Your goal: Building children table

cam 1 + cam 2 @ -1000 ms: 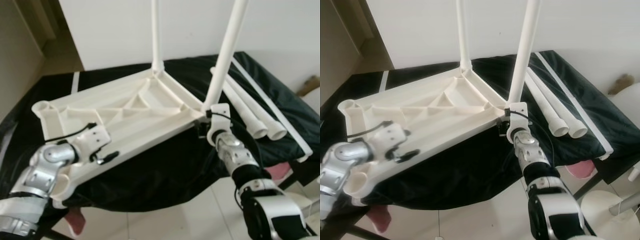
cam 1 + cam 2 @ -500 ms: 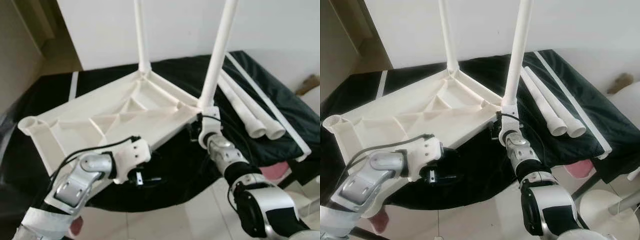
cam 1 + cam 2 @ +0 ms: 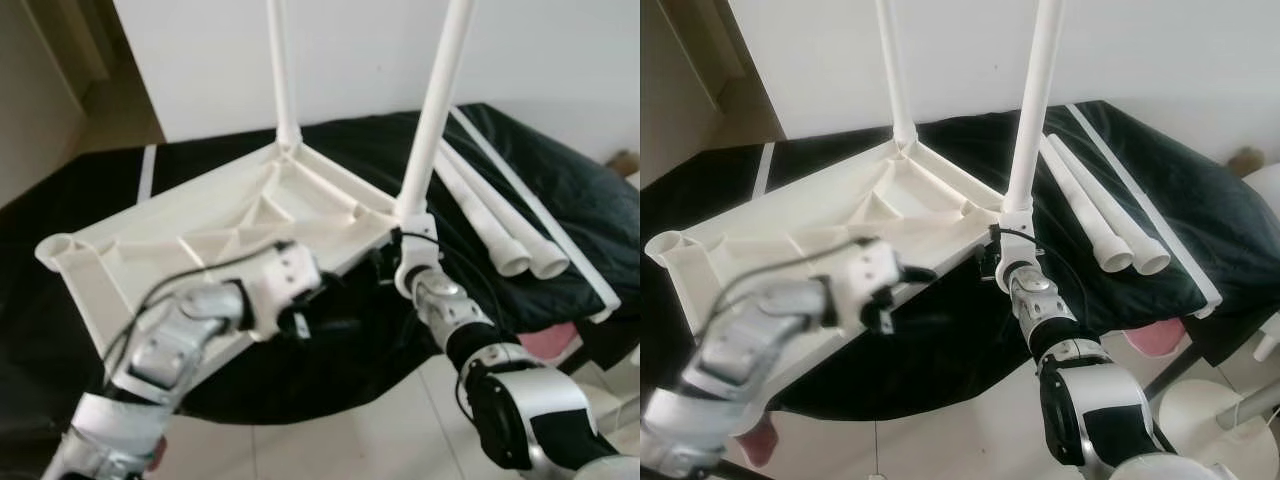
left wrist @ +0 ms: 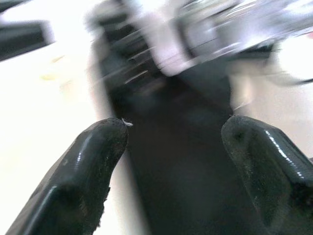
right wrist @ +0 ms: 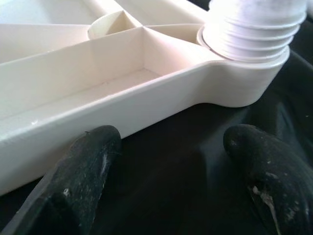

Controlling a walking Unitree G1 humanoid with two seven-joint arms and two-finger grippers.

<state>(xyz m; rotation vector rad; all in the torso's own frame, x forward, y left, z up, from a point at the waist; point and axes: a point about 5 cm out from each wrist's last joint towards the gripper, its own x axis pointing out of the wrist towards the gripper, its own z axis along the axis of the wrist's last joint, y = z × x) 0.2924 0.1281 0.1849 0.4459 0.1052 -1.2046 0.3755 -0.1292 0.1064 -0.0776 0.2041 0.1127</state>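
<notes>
Tabletop (image 3: 200,225), upturned on bench (image 3: 560,180): two legs (image 3: 435,110) fitted, two legs (image 3: 500,225) loose, two sockets (image 3: 55,247) empty. My left hand (image 4: 171,161) and right hand (image 5: 171,161): both spread, holding nothing.

The left arm (image 3: 175,350) rises from the lower left of the head views, bent at the elbow, its wrist reaching toward the frame's centre; the left gripper (image 4: 171,147) has its two black fingers (image 4: 83,166) spread wide apart, sharp in the wrist view. The right arm (image 3: 520,400) climbs from the lower right, forearm angled up and inward to centre. The right gripper (image 5: 173,156) also has its fingers (image 5: 88,161) parted, gripping nothing.
</notes>
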